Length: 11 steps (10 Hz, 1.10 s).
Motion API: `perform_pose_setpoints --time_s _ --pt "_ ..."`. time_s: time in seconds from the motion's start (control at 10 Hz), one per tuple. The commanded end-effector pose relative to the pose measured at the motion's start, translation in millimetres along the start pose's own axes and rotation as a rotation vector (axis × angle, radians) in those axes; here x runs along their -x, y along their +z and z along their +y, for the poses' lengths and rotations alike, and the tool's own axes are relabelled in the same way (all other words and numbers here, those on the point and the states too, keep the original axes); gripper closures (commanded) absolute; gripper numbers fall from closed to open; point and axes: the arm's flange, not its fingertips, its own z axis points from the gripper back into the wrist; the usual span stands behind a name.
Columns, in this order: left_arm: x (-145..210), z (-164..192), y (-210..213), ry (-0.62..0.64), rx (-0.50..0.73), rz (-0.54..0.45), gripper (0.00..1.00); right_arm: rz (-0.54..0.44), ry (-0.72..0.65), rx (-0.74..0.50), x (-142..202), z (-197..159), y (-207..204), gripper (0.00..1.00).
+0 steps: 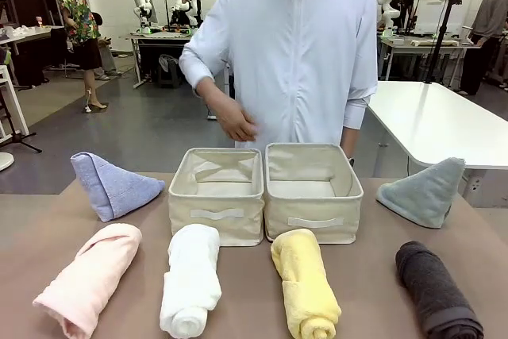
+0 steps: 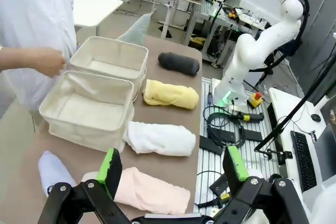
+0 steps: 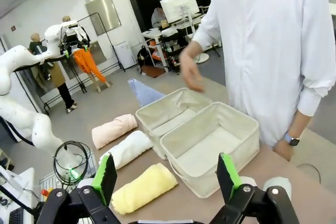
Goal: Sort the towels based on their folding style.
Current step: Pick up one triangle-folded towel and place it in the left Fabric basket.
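Four rolled towels lie in a row along the near table edge: pink point(image 1: 91, 279), white point(image 1: 190, 279), yellow point(image 1: 304, 283) and dark grey point(image 1: 436, 290). A lavender-blue cone fold point(image 1: 111, 184) stands at the far left and a grey-green cone fold point(image 1: 425, 190) at the far right. My left gripper point(image 2: 173, 166) hangs open, high at the table's left end. High at the table's right end, my right gripper point(image 3: 167, 177) is open too. Nothing is between either pair of fingers.
Two beige fabric baskets point(image 1: 216, 213) point(image 1: 313, 224) stand side by side mid-table, both with nothing inside. A person in a pale jacket stands behind them, one hand point(image 1: 236, 121) raised above the left basket. Bare tabletop lies between the rolls.
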Motion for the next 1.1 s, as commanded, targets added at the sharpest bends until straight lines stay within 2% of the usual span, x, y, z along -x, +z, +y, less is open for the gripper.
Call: perform_pose_setpoints --time_s 0.0,0.1,1.0 --pt "-3.2 -6.4 -12.0 -0.021 -0.082 0.090 0.00 0.020 -0.113 0.175 -5.8 2.1 -13.8 0.00" --pt "0.0 0.0 0.0 0.000 0.000 0.000 0.00 0.000 0.000 0.000 0.0 0.0 0.0 0.00" --pt "0.0 0.0 0.0 0.000 0.000 0.000 0.00 0.000 0.000 0.000 0.0 0.0 0.0 0.00"
